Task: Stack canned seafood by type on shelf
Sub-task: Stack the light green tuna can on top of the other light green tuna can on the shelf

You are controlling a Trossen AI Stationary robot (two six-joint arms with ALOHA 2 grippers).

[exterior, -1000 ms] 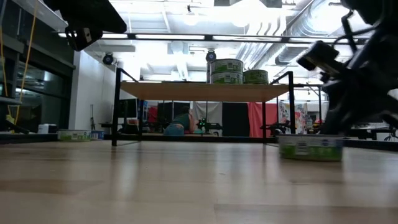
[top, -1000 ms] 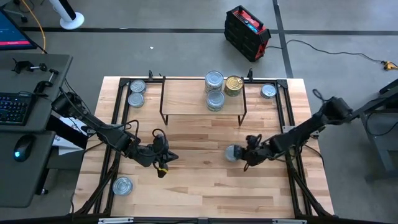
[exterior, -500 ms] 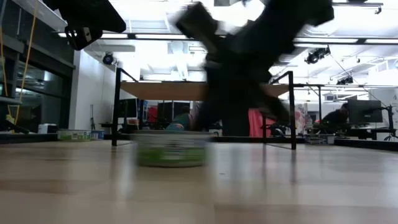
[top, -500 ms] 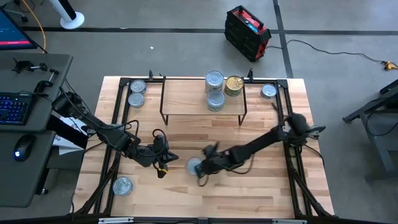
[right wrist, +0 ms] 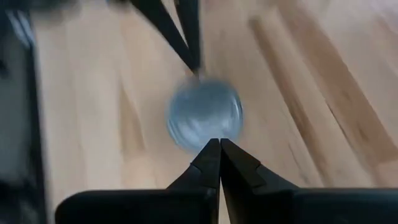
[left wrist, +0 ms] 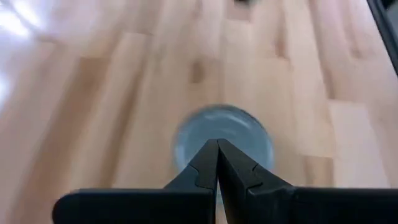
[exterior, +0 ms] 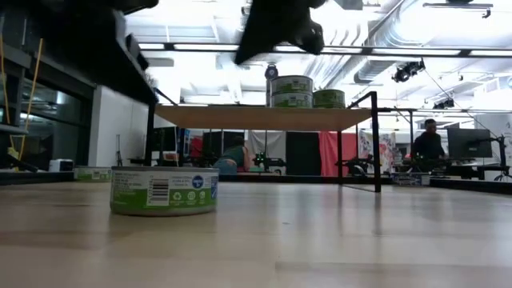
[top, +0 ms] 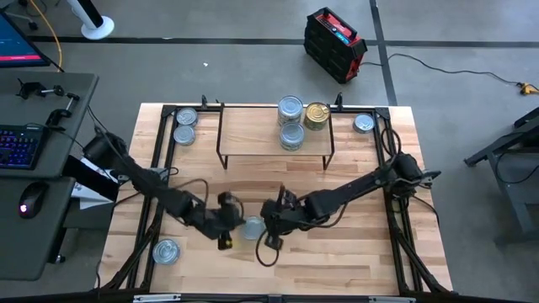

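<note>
From above, a silver-lidded tin point(top: 252, 226) sits on the tabletop point(top: 337, 261) between the left hand point(top: 232, 220) and the right hand point(top: 271, 224), just beside both. On the shelf point(top: 253, 130) stand more silver tins point(top: 290, 109) and a gold tin point(top: 317, 114).

At table height, the tin point(exterior: 164, 190) rests flat on the wood, free of both arms.

The left wrist view shows the left hand's point(left wrist: 217, 146) fingers pressed together before the tin point(left wrist: 239, 130).

In the right wrist view, the right hand point(right wrist: 219, 146) is likewise pinched together, holding nothing.
</note>
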